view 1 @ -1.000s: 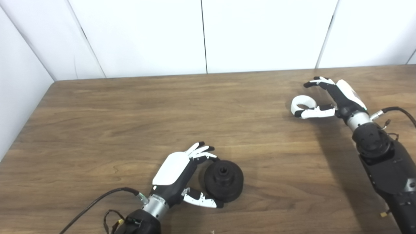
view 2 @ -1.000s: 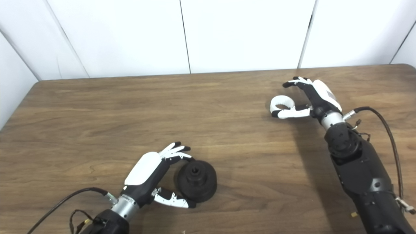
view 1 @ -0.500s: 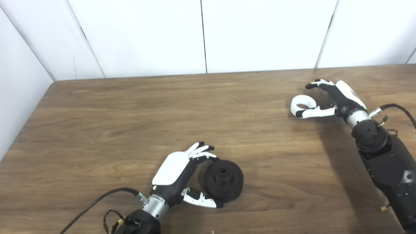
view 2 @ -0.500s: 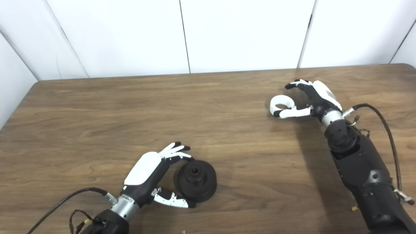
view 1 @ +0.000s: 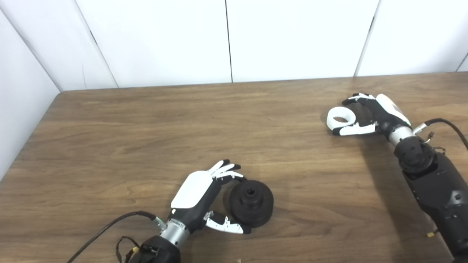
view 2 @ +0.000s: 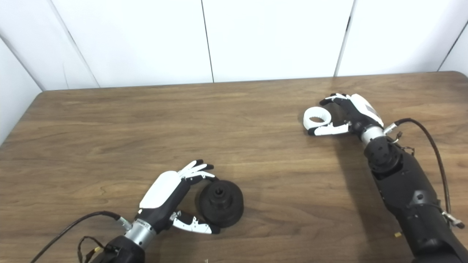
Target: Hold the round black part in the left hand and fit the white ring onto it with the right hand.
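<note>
Right hand [view 1: 376,111] cups white ring [view 1: 341,118], apparently not yet clamped. Left hand [view 1: 204,195] brackets round black part [view 1: 251,202], bore up, well apart leftward.

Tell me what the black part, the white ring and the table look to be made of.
Black part: matte black with almost no glare and stepped, moulded-looking tiers; likely plastic or rubber, though dark metal can't be ruled out.
White ring: smooth, uniformly white, faintly glossy; probably plastic.
Table: brown wood grain under a soft sheen; whether solid wood, veneer or laminate is unclear.
</note>
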{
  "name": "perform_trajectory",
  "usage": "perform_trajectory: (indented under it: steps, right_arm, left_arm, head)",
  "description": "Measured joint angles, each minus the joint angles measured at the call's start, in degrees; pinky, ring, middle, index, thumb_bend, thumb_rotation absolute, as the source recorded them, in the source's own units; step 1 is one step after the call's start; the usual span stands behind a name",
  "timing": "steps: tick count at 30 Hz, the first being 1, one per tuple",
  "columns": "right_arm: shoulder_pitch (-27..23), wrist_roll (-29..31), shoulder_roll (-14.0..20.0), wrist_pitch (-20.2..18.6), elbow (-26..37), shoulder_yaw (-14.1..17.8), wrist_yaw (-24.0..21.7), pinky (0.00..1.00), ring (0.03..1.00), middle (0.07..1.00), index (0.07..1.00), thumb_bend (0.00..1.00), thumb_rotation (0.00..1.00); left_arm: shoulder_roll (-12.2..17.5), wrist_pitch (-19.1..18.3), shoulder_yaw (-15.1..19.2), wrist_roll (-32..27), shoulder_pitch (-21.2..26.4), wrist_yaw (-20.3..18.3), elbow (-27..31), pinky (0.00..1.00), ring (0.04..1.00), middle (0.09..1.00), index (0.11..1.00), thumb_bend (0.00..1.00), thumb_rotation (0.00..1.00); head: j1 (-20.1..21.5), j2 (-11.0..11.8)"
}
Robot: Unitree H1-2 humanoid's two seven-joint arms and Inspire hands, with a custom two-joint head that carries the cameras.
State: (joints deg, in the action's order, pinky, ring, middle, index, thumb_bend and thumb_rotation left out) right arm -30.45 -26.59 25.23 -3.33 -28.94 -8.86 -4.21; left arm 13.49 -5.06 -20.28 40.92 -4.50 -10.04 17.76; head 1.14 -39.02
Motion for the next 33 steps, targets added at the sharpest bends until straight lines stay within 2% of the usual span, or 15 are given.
perform_trajectory:
  steps: [4,8,14,22,23,25,27,33]
  right_arm:
    - [0.00,-0.38,0.00,-0.01,0.00,-0.25,0.01,1.00,1.000,0.941,0.749,1.00,0.39]
    - [0.01,-0.49,-0.01,0.07,-0.06,-0.32,0.14,1.00,1.000,0.924,0.677,0.94,0.33]
    - [0.04,-0.05,-0.10,0.14,-0.02,-0.28,0.73,0.98,1.000,0.907,0.624,0.89,0.26]
    - [0.04,0.17,-0.36,1.63,0.03,-0.27,2.44,0.94,0.984,0.880,0.577,0.87,0.20]
    - [0.04,0.18,-0.40,2.10,0.02,-0.27,2.80,0.94,0.983,0.879,0.526,0.66,0.17]
    - [0.04,0.25,-0.47,2.52,0.02,-0.26,3.25,0.95,0.981,0.877,0.499,0.56,0.15]
    - [0.04,0.33,-0.58,2.82,0.02,-0.24,3.85,0.95,0.977,0.875,0.491,0.53,0.15]
    - [0.05,0.55,-0.61,2.84,-0.04,-0.12,4.11,0.95,0.973,0.871,0.489,0.53,0.15]
  left_arm:
    - [0.00,0.01,0.00,0.01,0.00,0.00,0.00,0.89,0.971,0.898,0.666,0.86,0.22]
    - [0.00,-0.01,0.00,0.02,0.00,-0.01,0.00,0.90,0.974,0.900,0.664,0.86,0.22]
    - [-0.02,-0.02,0.05,0.02,-0.01,-0.02,0.00,0.89,0.972,0.898,0.661,0.86,0.22]
    - [-0.10,-0.03,0.09,0.01,-0.06,-0.01,0.00,0.91,0.971,0.899,0.662,0.86,0.22]
    - [-0.13,-0.10,0.10,0.01,-0.09,-0.01,0.00,0.91,0.972,0.901,0.663,0.86,0.22]
    - [-0.15,-0.20,0.10,0.00,-0.11,-0.01,0.00,0.91,0.973,0.901,0.663,0.86,0.21]
    - [-0.18,-0.28,0.09,0.00,-0.11,-0.02,0.00,0.89,0.975,0.901,0.663,0.86,0.21]
    - [-0.19,-0.26,0.08,0.02,-0.12,0.02,-0.02,0.92,0.975,0.901,0.662,0.86,0.22]
  head:
    - [-0.09,0.00]
    - [-0.18,0.00]
    - [-0.18,0.00]
    - [-0.09,0.00]
    - [0.00,0.00]
    - [-0.09,-0.09]
    - [-0.09,0.00]
    - [0.00,0.00]
